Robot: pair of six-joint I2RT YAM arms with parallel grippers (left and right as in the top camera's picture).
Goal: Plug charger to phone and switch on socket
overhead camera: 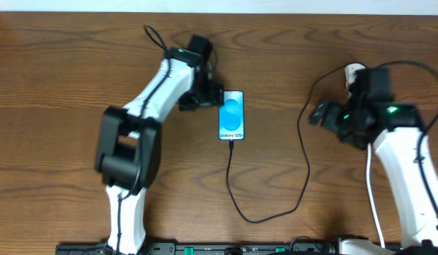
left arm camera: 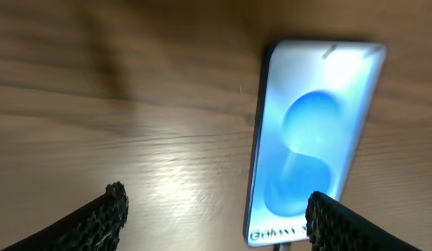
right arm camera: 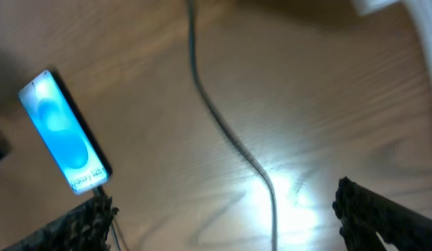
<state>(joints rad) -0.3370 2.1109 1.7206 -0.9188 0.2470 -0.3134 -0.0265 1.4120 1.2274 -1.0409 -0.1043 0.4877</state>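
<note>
The phone (overhead camera: pixel 231 115) lies flat and face up near the middle of the wooden tabletop (overhead camera: pixel 56 71), its long side running from 12 to 6 o'clock. Its screen glows blue and white, and the line at its 6 o'clock end reads "Galaxy S25+"; the left wrist view shows the same line too blurred to read.

The charger (overhead camera: pixel 307 152) meets the phone's 6 o'clock end. From there the thin black cable runs toward the tabletop's 6 o'clock edge, loops round, and climbs toward 1 o'clock. Whether the plug tip is fully seated cannot be told.

Of the socket (overhead camera: pixel 354 71), only a small white piece shows, at about 2 o'clock from the phone and well apart from it. The right arm (overhead camera: pixel 406 163) covers the rest, so any switch or markings are hidden.

The left tool (left arm camera: pixel 216 202) is at the phone's 9 o'clock side, just beside it. Its 2 mesh-textured fingers (left arm camera: pixel 107 209) are spread wide, with nothing between them. In its own camera, 1 finger overlaps the phone's lower corner, and contact cannot be judged.

The right tool (right arm camera: pixel 222 199) hangs over the cable's rising stretch at the phone's 3 o'clock. It is also spread wide and grips nothing, with the cable passing between its fingers on bare wood below.

2 small green lights (overhead camera: pixel 392 110) glow on the right arm. A black rail (overhead camera: pixel 204 248) runs along the tabletop's 6 o'clock edge.
</note>
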